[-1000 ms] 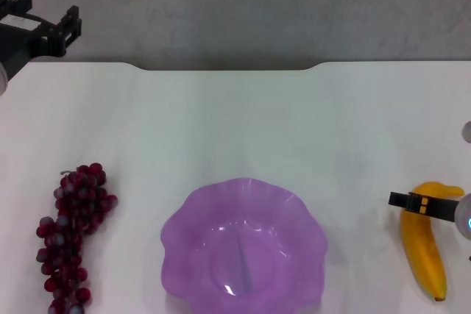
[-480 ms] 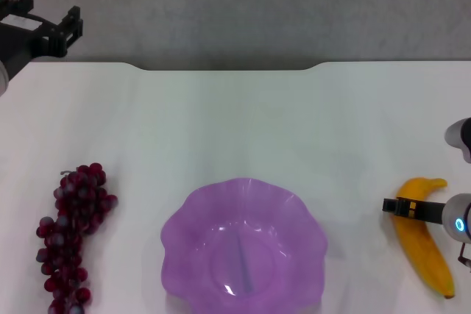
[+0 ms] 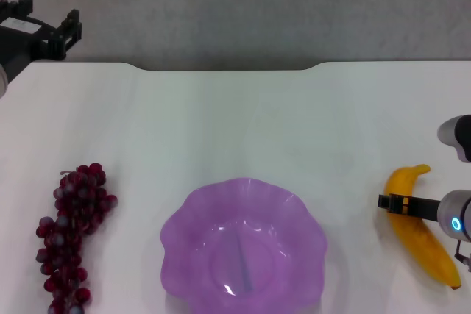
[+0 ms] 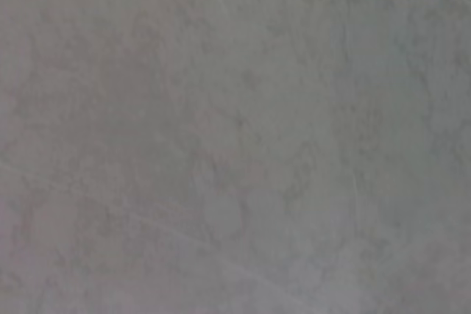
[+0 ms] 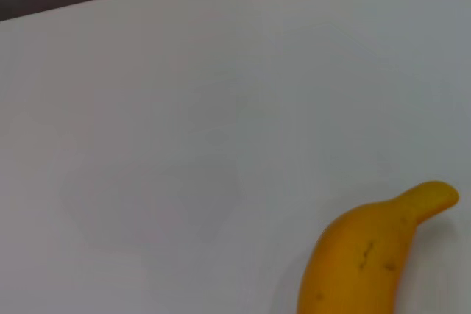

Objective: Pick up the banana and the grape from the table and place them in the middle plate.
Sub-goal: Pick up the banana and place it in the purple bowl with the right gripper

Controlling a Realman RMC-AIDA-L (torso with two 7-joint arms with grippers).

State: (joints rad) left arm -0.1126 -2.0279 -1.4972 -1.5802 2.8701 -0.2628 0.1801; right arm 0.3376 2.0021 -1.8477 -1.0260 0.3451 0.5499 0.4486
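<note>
The banana (image 3: 425, 244) lies at the table's right edge, its stem end pointing away from me; that end also shows in the right wrist view (image 5: 368, 259). My right gripper (image 3: 403, 205) is shut across the banana's upper part, one black finger lying over it. The grape bunch (image 3: 70, 244) lies on the table (image 3: 243, 123) at the near left, apart from both grippers. The purple middle plate (image 3: 294, 207) sits empty at the near centre. My left gripper (image 3: 48, 23) is parked high at the far left, fingers apart and empty.
The table's notched far edge (image 3: 228, 69) meets a grey wall behind. The left wrist view shows only a grey surface. Bare tabletop lies between the plate and the banana.
The banana has turned with my right gripper: its stem end swung left and away, its dark tip moved right. The gripper finger shifted slightly left. The left arm has not moved.
</note>
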